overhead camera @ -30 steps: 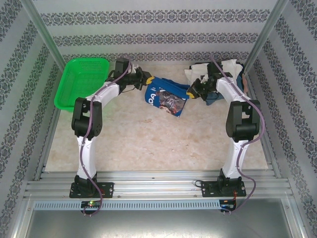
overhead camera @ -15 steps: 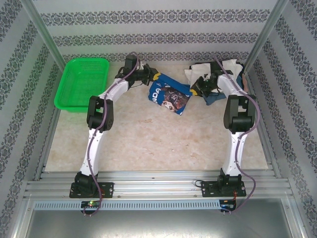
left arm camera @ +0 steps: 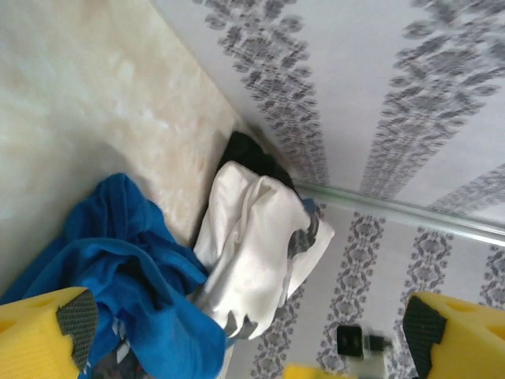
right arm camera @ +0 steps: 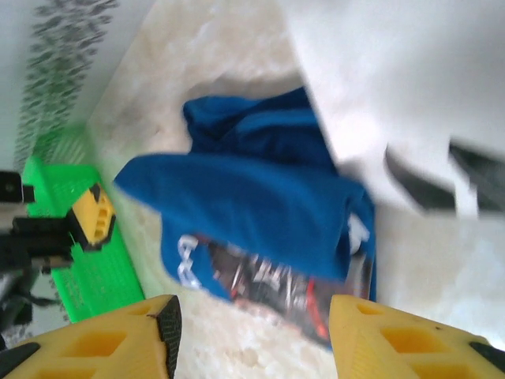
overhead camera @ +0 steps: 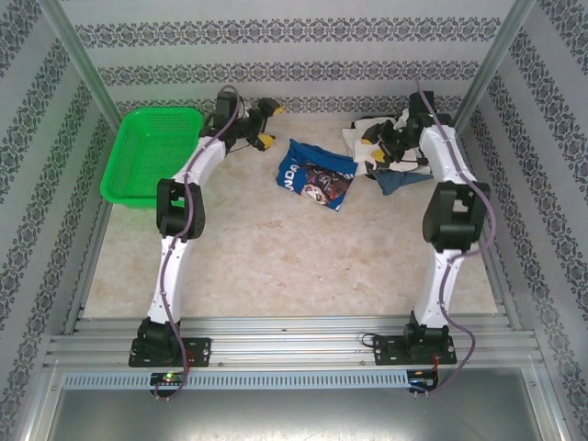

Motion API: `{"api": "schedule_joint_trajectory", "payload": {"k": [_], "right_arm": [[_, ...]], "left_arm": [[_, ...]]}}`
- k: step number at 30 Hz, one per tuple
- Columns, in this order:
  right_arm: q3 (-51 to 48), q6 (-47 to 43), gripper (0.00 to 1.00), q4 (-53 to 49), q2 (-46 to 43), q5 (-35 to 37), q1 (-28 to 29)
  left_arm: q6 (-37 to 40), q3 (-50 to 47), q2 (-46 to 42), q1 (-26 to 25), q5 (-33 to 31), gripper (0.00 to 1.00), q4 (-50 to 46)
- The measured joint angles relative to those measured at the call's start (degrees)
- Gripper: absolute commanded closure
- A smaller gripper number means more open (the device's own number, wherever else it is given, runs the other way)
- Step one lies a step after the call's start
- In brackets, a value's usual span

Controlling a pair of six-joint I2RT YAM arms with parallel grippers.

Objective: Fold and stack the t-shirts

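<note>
A royal-blue t-shirt [overhead camera: 314, 175] with white lettering and a dark print lies crumpled on the table, at the back middle. It also appears in the left wrist view [left arm camera: 118, 268] and the right wrist view [right arm camera: 252, 205]. A white t-shirt [overhead camera: 363, 138] with black marks is bunched at the back right, over a bluish-grey one [overhead camera: 395, 182]. My left gripper [overhead camera: 265, 123] hovers left of the blue shirt, open and empty [left arm camera: 248, 328]. My right gripper [overhead camera: 372, 145] hangs over the white shirt's edge, open with nothing between its fingers [right arm camera: 252, 332].
A green mesh basket [overhead camera: 152, 152] stands at the back left, beside the left arm. Patterned walls close the back and both sides. Bare beige tabletop [overhead camera: 294, 266] stretches from the shirts to the near rail.
Both grippers were shut on the blue shirt and have opened. They have drawn back from it, left arm to the left, right arm to the right. The shirt now rests on the table.
</note>
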Motion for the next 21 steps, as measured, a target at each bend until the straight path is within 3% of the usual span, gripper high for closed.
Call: {"api": "schedule_joint_trajectory", "payload": {"k": [1, 3, 5, 6, 9, 12, 15, 21], "right_arm": [[-4.17, -0.35, 0.52, 0.74, -4.57, -0.02, 0.52], [-13.44, -0.52, 0.67, 2.78, -14.64, -0.07, 2.58], [-20.50, 0.15, 0.78, 5.46, -21.46, -0.28, 5.73], [-23.32, 0.83, 0.83, 7.04, -23.26, -0.39, 7.50], [-28.63, 2.89, 0.88, 12.28, -21.79, -0.68, 12.57], [-29.49, 4.39, 0.89, 15.74, -13.70, -0.09, 15.30], [-28.30, 5.79, 0.91, 17.77, -5.38, 1.05, 15.96], [-15.91, 8.98, 0.87, 20.65, 7.54, 4.04, 14.34]], "left_arm": [[1.88, 0.50, -1.55, 0.35, -0.39, 0.04, -2.43], [6.40, 0.68, -6.12, 0.61, -1.07, 0.17, -7.21], [10.99, -0.81, -11.30, -0.15, -1.51, 0.56, -10.03], [13.68, -2.93, -14.58, -1.01, -1.88, 0.68, -10.93], [18.69, -12.33, -23.21, -4.81, -2.27, 0.89, -10.49], [20.11, -24.09, -27.39, -8.46, -2.27, 0.92, -5.84], [20.11, -32.15, -25.53, -9.25, -2.56, 0.91, -3.19], [20.61, -35.82, -18.47, -7.52, -3.02, 0.84, -2.16]]}}
